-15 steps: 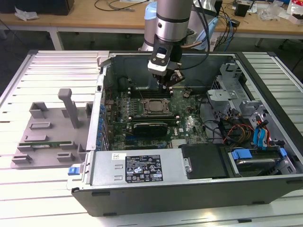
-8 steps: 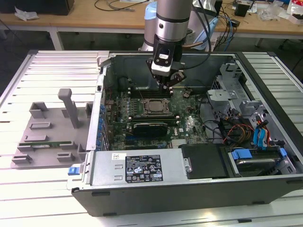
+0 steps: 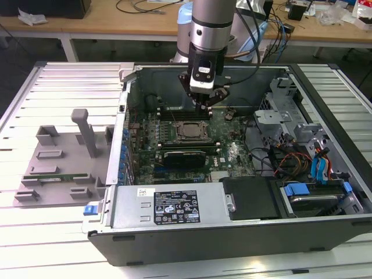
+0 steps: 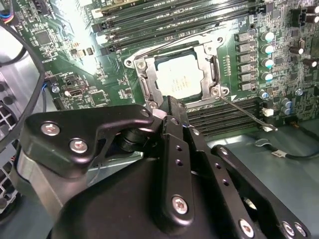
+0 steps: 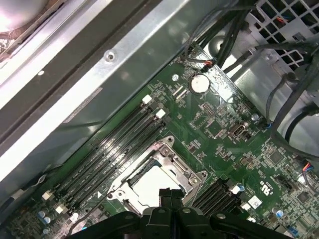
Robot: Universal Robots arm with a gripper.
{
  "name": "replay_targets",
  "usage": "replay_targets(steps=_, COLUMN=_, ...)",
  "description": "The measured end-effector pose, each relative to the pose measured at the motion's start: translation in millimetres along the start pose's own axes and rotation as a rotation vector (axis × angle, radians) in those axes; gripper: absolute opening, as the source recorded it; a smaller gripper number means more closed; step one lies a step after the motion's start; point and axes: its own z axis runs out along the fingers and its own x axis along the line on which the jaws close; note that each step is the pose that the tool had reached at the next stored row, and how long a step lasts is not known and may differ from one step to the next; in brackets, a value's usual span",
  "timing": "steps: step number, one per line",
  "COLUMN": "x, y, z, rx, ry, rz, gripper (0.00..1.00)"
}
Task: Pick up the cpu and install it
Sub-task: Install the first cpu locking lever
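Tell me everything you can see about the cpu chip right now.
The cpu is a flat square chip with a pale, silvery metal-looking top. It lies level in the socket frame on the green motherboard, the frame's metal edges around it. In both wrist views the gripper is just above its edge; whether they touch is unclear.

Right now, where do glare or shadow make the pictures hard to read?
In the second wrist view, glare whitens the silver-grey square cpu and the green motherboard; the black gripper is close and soft. In the first wrist view, the cpu is washed white. In the exterior view, the dark computer case's front wall lies in shadow.
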Motion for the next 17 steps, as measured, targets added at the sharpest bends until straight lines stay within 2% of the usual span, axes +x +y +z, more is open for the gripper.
replay_targets(steps=3, x=0.0, y=0.0, z=0.0, rx=-0.0005, ry=-0.0007, rz=-0.023, gripper=0.11)
replay_targets(steps=12, x=0.0, y=0.0, z=0.0, rx=-0.0026, ry=-0.0041, rz=-0.131, gripper=0.11)
replay_targets(steps=17, x=0.0, y=0.0, z=-0.1, rx=-0.0032, ry=-0.0051, rz=-0.164, gripper=0.11)
